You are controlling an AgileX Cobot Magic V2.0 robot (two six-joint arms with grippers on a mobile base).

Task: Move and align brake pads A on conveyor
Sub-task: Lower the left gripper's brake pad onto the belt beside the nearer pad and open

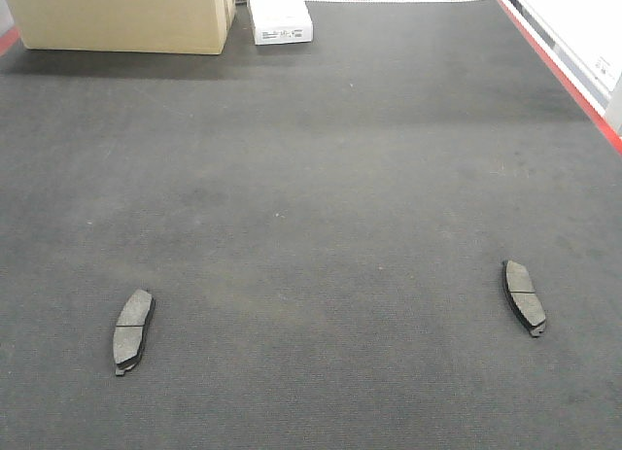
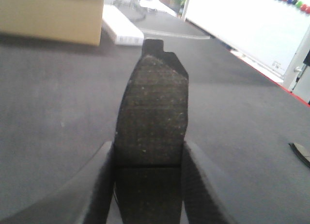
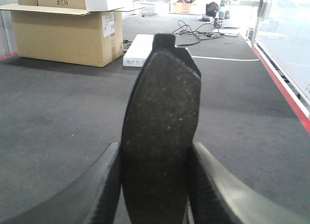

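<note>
In the exterior front-facing view, two brake pads lie flat on the conveyor, a wide dark felt-like belt. The left-lying pad sits near the lower left, its long axis running roughly away from the camera with a slight tilt. The right-lying pad sits well apart from it toward the right side, tilted the opposite way. A red frame edge borders the belt on the right. At the far end stand a cardboard box and, just beside it, a flat white box. No arm shows in this view.

In the left wrist-mounted view, the left end effector is clamped on a third brake pad, the fingers pressing its two long sides; the pad juts forward above the belt, centre groove visible. Another pad's tip shows at the right edge on the belt.

In the right wrist-mounted view, the right end effector is likewise clamped on a fourth brake pad, held by its sides and pointing forward over the belt.
</note>
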